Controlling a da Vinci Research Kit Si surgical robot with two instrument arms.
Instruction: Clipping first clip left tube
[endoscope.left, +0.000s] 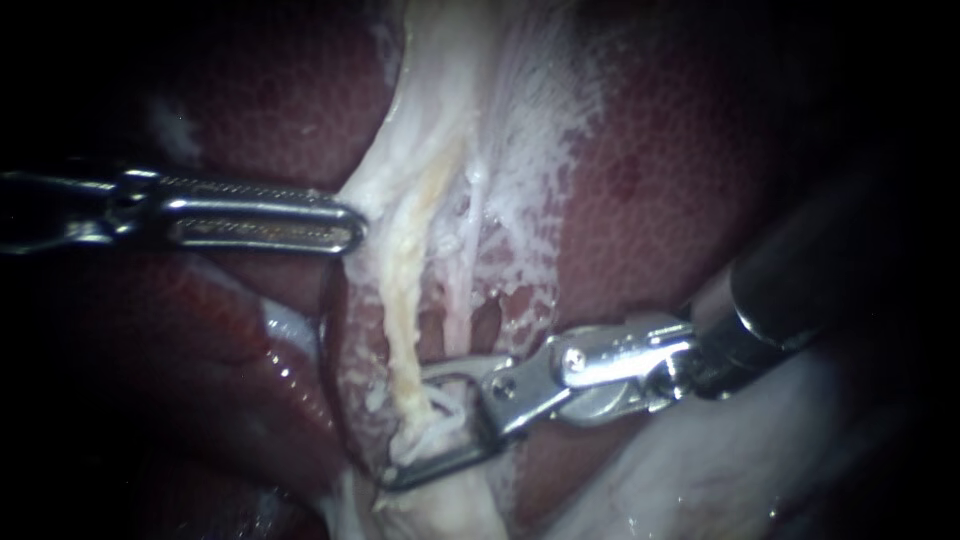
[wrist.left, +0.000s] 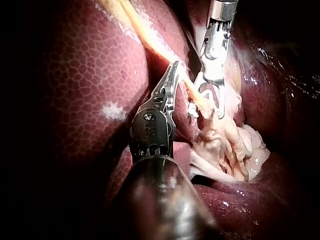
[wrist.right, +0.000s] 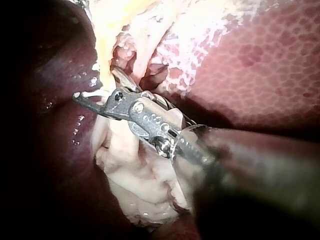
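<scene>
Two instruments of mine are over the liver (endoscope.left: 680, 180), one from each side. My left instrument (endoscope.left: 345, 225) comes in level from the left. Its long slotted jaws lie together, pinched on the edge of the pale tissue (endoscope.left: 440, 110) that runs down the middle of the field. That edge is drawn out to a point where the tip holds it. In the left wrist view the same jaws (wrist.left: 174, 70) are closed in a narrow beak, and a yellowish strand runs up past their tip.

My right instrument (endoscope.left: 410, 430) comes in from the right, its shaft dark and its metal head bright. Its jaws stand apart in a wide fork with a clear gap between them. The left tube (endoscope.left: 398, 310), a cream-yellow cord running down from the pale tissue, passes through that gap. One jaw lies above it and the other reaches below and beyond it. The jaws straddle the tube without squeezing it, and I cannot tell whether they carry a clip.

The thinner, whiter right tube (endoscope.left: 463, 290) runs just beside the left one and ends near the upper jaw. In the right wrist view the forked jaws (wrist.right: 95, 82) reach among pale, lumpy tissue, with dark red liver on both sides.
</scene>
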